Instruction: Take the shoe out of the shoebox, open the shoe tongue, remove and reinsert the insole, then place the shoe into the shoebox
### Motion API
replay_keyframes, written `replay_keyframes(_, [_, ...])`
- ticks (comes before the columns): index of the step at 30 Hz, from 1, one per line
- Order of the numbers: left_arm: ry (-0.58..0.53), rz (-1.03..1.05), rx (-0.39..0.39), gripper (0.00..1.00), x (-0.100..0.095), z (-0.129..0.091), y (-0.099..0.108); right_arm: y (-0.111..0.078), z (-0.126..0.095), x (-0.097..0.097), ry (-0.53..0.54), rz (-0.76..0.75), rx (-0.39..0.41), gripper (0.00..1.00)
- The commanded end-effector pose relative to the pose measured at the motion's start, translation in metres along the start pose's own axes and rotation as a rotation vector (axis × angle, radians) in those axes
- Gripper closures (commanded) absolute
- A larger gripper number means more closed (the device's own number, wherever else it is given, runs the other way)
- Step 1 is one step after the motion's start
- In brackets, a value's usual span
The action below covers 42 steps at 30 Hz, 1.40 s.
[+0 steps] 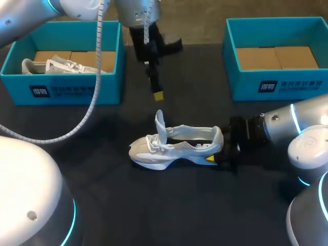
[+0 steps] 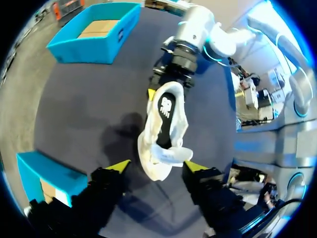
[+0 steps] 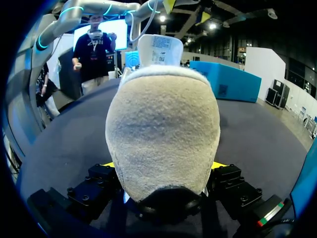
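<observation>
White shoe (image 1: 174, 146) standing on its sole at the middle of the dark desk (image 1: 154, 205), toe toward my left, tongue (image 1: 161, 123) pulled upright. My right end effector (image 3: 163, 168) clamps the heel, one finger on each side. My left end effector (image 2: 154, 167) hangs above the tongue, fingers spread wide, holding nothing. At the far edge, the left shoebox (image 1: 77, 87) contains a second white shoe (image 1: 56, 65); the right shoebox (image 1: 277, 84) shows its cardboard floor.

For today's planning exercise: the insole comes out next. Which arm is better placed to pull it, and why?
Left. The left gripper hangs open over the shoe, tongue raised; the right gripper is shut on the heel.
</observation>
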<state>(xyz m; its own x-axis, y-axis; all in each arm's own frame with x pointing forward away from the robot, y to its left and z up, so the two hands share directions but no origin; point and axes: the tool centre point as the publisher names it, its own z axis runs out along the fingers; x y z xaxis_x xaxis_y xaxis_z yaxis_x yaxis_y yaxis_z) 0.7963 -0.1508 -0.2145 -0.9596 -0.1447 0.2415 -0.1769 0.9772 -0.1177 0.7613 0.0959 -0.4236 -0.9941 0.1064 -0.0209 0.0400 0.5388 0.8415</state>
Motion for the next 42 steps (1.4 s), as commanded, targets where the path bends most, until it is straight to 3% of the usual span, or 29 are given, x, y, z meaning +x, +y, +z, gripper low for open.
replay_keyframes(1, [0.005,0.036,-0.023,1.00,0.006,0.007,-0.015,0.001,0.002,0.001,-0.002,0.000,0.004,1.00])
replay_keyframes(21, [0.017,0.276,-0.052,1.00,0.038,0.077,-0.063,0.001,0.002,0.001,-0.002,0.000,0.004,1.00])
replay_keyframes(42, [0.027,0.364,-0.089,1.00,0.031,0.146,-0.075,0.001,0.002,0.001,-0.002,0.000,0.004,1.00])
